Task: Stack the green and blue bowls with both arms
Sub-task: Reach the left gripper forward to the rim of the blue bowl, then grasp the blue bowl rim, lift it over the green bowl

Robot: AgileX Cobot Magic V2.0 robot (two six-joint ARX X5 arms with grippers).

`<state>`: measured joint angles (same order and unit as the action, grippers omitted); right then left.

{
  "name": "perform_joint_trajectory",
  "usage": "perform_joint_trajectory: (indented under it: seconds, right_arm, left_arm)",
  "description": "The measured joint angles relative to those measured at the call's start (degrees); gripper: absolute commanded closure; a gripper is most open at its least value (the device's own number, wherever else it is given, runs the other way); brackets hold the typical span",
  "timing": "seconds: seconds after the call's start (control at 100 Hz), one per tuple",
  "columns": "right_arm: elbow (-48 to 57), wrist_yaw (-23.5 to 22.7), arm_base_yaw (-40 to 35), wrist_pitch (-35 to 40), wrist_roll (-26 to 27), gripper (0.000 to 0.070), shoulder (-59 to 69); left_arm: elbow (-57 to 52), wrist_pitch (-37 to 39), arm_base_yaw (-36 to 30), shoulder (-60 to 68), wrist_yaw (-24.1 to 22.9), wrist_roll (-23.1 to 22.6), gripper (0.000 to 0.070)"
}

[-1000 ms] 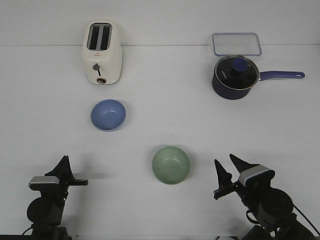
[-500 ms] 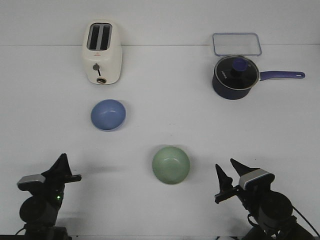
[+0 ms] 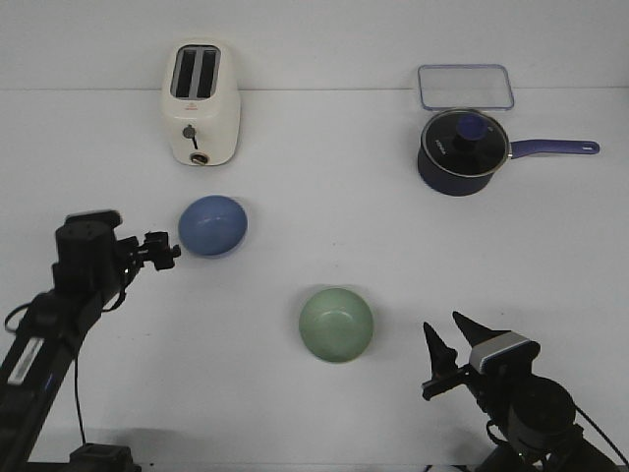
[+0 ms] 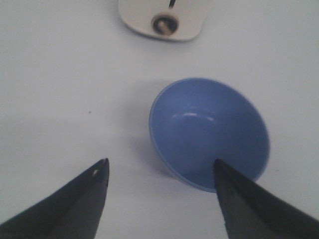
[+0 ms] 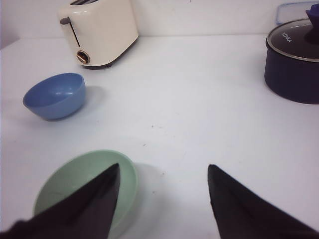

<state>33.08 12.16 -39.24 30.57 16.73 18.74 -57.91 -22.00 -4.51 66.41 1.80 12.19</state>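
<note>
Two arms divide the work: the left gripper (image 3: 163,251), fingers apart, sits just left of the blue bowl (image 3: 212,226), while the right gripper (image 3: 444,359), also spread, waits right of the green bowl (image 3: 336,324).

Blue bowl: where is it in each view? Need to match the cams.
Front view: blue bowl left of centre, below the toaster, beside the left end effector.
Left wrist view: fills the centre-right.
Right wrist view: upper left.
Shared landmark: the cream toaster, just behind the bowl in all three.
</note>
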Motion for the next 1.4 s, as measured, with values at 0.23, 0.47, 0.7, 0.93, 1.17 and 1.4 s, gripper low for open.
perform_joint_trajectory:
  seconds: [0.23,0.47,0.7,0.93,1.17,1.4]
  right_arm:
    - [0.00,0.11,-0.02,0.00,-0.04,0.0331,0.00]
    - [0.00,1.57,-0.02,0.00,-0.22,0.0331,0.00]
    - [0.00,1.57,-0.02,0.00,-0.24,0.0331,0.00]
    - [0.00,1.57,-0.02,0.00,-0.24,0.0331,0.00]
    - [0.00,1.57,-0.02,0.00,-0.72,0.0331,0.00]
    - [0.00,3.08,-0.02,0.00,-1.51,0.0331,0.00]
  left_arm:
    - [-13.44,-4.26,0.00,23.04,0.04,-1.16,0.0276]
    - [-15.15,-1.84,-1.38,31.61,1.14,-1.16,0.0282]
    - [-15.17,-0.61,-1.84,34.03,1.14,-1.20,0.0697]
    - [-15.17,0.42,-1.86,33.68,1.14,-1.20,0.0690]
    - [-15.19,-2.97,-3.72,21.31,9.18,-1.40,0.0690]
    - [-15.65,-6.58,-15.58,11.98,11.67,-1.14,0.0690]
